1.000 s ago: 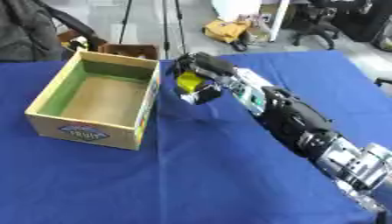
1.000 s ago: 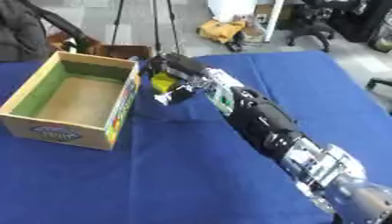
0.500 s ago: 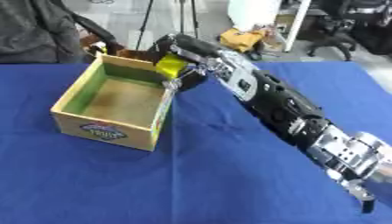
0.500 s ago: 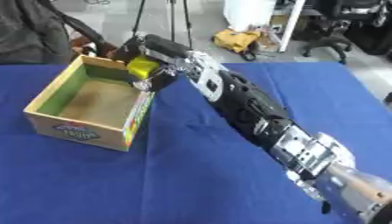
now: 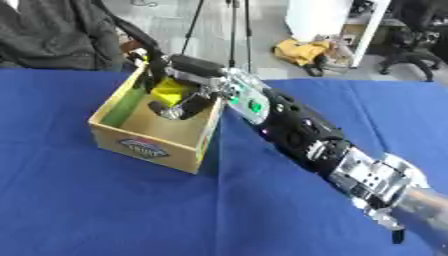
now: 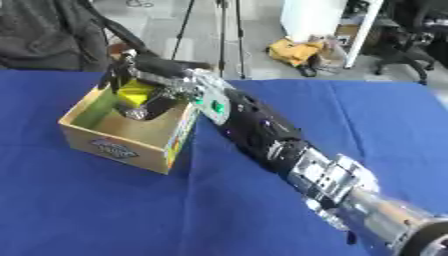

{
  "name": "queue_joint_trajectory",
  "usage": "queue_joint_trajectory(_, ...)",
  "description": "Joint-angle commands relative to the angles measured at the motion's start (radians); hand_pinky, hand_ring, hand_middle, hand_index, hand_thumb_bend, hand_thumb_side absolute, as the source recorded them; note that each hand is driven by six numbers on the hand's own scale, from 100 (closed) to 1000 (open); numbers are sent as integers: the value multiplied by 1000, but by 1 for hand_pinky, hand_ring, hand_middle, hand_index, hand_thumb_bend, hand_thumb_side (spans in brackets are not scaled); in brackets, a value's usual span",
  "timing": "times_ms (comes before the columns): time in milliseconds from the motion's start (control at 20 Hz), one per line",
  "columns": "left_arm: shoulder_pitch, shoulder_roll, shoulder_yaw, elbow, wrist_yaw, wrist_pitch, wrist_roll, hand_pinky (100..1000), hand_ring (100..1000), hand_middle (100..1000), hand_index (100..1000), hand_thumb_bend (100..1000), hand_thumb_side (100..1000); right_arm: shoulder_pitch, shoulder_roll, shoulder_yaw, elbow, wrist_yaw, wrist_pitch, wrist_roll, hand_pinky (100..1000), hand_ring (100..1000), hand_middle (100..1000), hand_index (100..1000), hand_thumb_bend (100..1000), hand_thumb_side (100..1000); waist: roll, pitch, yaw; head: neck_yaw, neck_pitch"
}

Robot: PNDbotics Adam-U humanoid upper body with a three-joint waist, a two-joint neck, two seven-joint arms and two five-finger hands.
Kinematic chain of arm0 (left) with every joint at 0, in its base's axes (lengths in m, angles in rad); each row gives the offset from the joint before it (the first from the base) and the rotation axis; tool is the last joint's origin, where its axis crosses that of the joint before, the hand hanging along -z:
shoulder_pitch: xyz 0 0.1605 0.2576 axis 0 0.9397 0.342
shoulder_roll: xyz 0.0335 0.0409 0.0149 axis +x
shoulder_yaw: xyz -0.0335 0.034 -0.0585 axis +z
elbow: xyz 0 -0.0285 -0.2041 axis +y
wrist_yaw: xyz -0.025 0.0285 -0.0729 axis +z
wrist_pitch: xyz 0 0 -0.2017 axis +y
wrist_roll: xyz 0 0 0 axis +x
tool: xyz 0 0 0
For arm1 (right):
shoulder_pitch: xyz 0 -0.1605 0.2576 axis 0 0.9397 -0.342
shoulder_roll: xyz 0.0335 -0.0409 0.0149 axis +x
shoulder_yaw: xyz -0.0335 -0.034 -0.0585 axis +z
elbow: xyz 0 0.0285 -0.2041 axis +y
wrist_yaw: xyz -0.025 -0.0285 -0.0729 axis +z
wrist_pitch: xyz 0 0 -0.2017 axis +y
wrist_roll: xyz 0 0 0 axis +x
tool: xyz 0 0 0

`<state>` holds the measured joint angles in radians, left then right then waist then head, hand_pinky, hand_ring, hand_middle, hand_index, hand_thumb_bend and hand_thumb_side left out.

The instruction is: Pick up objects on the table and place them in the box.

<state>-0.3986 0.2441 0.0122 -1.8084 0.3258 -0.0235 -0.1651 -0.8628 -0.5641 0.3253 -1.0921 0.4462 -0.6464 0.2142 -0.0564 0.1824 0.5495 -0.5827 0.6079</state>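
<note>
My right arm stretches from the lower right across the blue table to an open cardboard box [image 5: 150,147] at the left. My right hand [image 5: 186,102] hangs over the box's inside, its fingers curled round a small yellow object [image 5: 171,90]. The object is held at about the height of the box rim, between the near and far walls. In the right eye view the same yellow object [image 6: 136,91] shows in the hand's fingers, above the box [image 6: 118,147]. My left hand shows in neither view.
The blue cloth [image 5: 105,210] covers the table around the box. A dark jacket [image 5: 52,35] hangs behind the far left edge. Tripod legs [image 5: 233,30], a yellow bag [image 5: 302,51] and an office chair [image 5: 416,30] stand on the floor beyond.
My right hand has carried the yellow object leftward from beside the box's right wall to over its inside. The camera has also shifted, so the box sits further right in the picture.
</note>
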Motion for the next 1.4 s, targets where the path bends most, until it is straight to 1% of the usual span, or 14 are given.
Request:
queue_joint_trajectory(50, -21, 5, -4, -24, 9, 0, -8, 526, 603, 571, 678, 409, 946, -24, 6, 0, 17, 18, -16, 20, 100, 509, 565, 790, 100, 207, 7, -11, 6, -12, -19)
queue_joint_trajectory(200, -23, 4, -5, -26, 8, 1, -10, 526, 603, 571, 678, 412, 945, -20, 17, 1, 36, 46, -34, 27, 100, 536, 597, 804, 100, 249, 3, -11, 8, -15, -21)
queue_joint_trajectory(300, -24, 4, -5, -25, 6, 1, -10, 525, 603, 571, 677, 412, 945, -16, 20, 1, 45, 73, -49, 31, 100, 576, 650, 821, 100, 287, 0, -10, 6, -13, -22)
queue_joint_trajectory(350, -24, 4, -5, -25, 5, 2, -10, 525, 603, 571, 677, 410, 945, -14, 21, 0, 50, 89, -56, 33, 126, 620, 703, 828, 100, 272, -1, -10, 5, -13, -21)
queue_joint_trajectory(400, -24, 4, -5, -25, 5, 2, -10, 525, 602, 570, 677, 413, 945, -12, 22, -1, 55, 103, -63, 34, 141, 642, 735, 834, 100, 315, -2, -10, 4, -13, -21)
queue_joint_trajectory(450, -24, 4, -5, -25, 4, 2, -10, 525, 602, 570, 677, 413, 944, -10, 23, -2, 59, 117, -68, 33, 147, 648, 740, 835, 100, 317, -2, -10, 2, -13, -21)
queue_joint_trajectory(500, -24, 4, -5, -25, 3, 1, -10, 525, 602, 570, 677, 414, 944, -9, 23, -4, 63, 129, -74, 32, 279, 757, 798, 845, 100, 342, -2, -11, 1, -13, -20)
queue_joint_trajectory(550, -24, 4, -5, -25, 2, 1, -10, 525, 602, 570, 677, 414, 944, -8, 23, -4, 67, 141, -79, 32, 335, 796, 814, 850, 100, 347, -2, -11, -1, -13, -20)
queue_joint_trajectory(600, -24, 5, -6, -25, 2, 1, -10, 524, 602, 570, 677, 415, 944, -8, 24, -5, 69, 151, -84, 33, 449, 868, 840, 859, 100, 363, -2, -11, -3, -14, -19)
queue_joint_trajectory(850, -22, 7, -5, -24, 0, 0, -10, 523, 602, 570, 676, 418, 943, -8, 23, -9, 73, 180, -99, 30, 590, 940, 862, 873, 100, 378, -1, -13, -15, -15, -17)
queue_joint_trajectory(900, -21, 8, -4, -24, -1, 0, -9, 524, 602, 569, 676, 420, 942, -7, 21, -9, 69, 180, -100, 29, 658, 950, 867, 876, 100, 380, -2, -14, -19, -14, -16)
queue_joint_trajectory(1050, -18, 9, -3, -22, -3, 0, -7, 523, 601, 569, 675, 421, 942, -7, 14, -11, 49, 168, -96, 30, 773, 991, 893, 887, 100, 391, -3, -17, -32, -8, -12)
queue_joint_trajectory(1150, -15, 12, -2, -21, -6, 0, -7, 523, 601, 569, 675, 423, 941, -7, 5, -13, 25, 147, -89, 32, 820, 1000, 907, 893, 100, 389, -4, -20, -42, -3, -10)
queue_joint_trajectory(1400, -7, 18, 5, -16, -12, -1, 0, 522, 601, 568, 674, 427, 941, 6, -36, -25, -55, 57, -42, 43, 851, 1000, 922, 901, 100, 399, -7, -29, -82, 8, -7)
